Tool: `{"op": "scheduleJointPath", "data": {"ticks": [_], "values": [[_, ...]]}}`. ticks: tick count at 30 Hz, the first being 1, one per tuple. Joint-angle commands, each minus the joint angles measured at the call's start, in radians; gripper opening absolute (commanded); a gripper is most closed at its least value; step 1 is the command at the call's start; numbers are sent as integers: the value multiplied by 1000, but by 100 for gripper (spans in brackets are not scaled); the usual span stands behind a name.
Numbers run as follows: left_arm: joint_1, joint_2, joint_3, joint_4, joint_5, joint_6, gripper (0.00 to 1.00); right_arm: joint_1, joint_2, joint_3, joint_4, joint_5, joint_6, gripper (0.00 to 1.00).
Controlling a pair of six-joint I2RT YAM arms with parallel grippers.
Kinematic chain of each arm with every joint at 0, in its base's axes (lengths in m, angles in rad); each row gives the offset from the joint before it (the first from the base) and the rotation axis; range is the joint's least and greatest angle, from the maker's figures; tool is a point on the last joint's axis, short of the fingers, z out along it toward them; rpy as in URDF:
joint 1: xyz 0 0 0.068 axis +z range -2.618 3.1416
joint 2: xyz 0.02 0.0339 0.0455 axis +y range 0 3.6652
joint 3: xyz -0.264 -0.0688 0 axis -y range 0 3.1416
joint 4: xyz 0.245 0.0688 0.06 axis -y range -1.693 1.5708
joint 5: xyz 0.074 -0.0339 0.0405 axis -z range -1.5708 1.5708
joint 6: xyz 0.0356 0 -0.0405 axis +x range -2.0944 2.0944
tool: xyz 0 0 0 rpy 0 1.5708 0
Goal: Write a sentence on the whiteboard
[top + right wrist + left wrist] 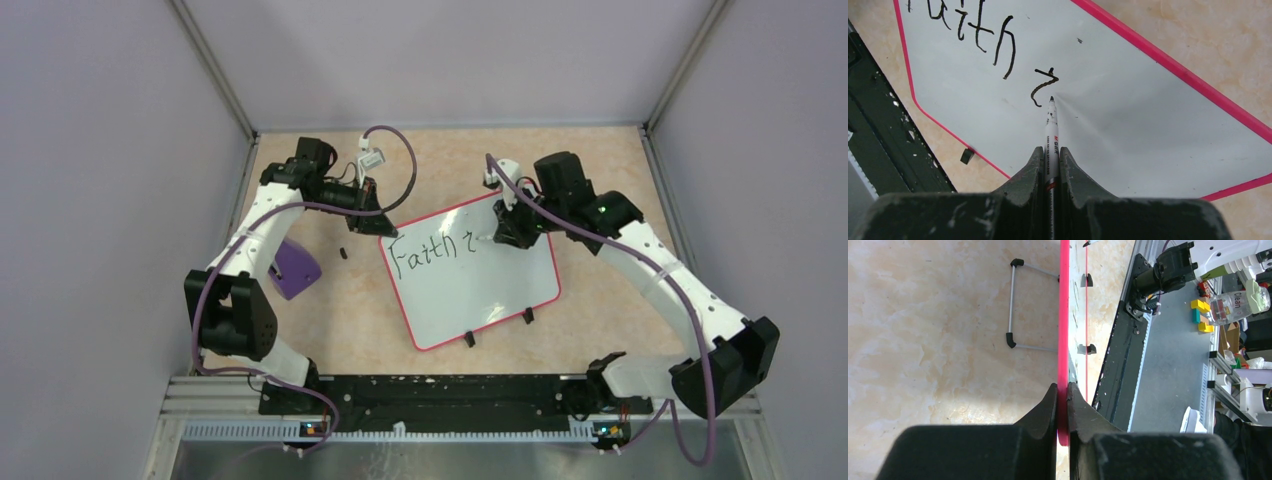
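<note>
Writing midway: my right gripper (1050,152) clamps a slim white marker (1051,122), its tip at the black lettering (430,255) "Faith i" along the top edge of the glossy pink-rimmed whiteboard (480,295). My left gripper (1063,390) pinches that board's rim. Next I judge an "n", pressed lightly.

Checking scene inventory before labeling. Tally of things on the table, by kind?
whiteboard: 1
marker: 1
purple block: 1
wire stand: 1
Total: 4
</note>
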Motion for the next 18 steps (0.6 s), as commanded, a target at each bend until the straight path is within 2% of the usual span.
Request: {"op": "scheduleJointPath", "data": {"ticks": [1, 8, 18], "values": [[-9, 5, -8, 3, -29, 23, 0, -8, 2, -4, 52, -1, -7, 0], [-9, 9, -7, 3, -28, 25, 0, -6, 7, 32, 44, -5, -4, 0], [-8, 4, -17, 6, -30, 29, 0, -7, 23, -4, 61, 7, -8, 0]]}}
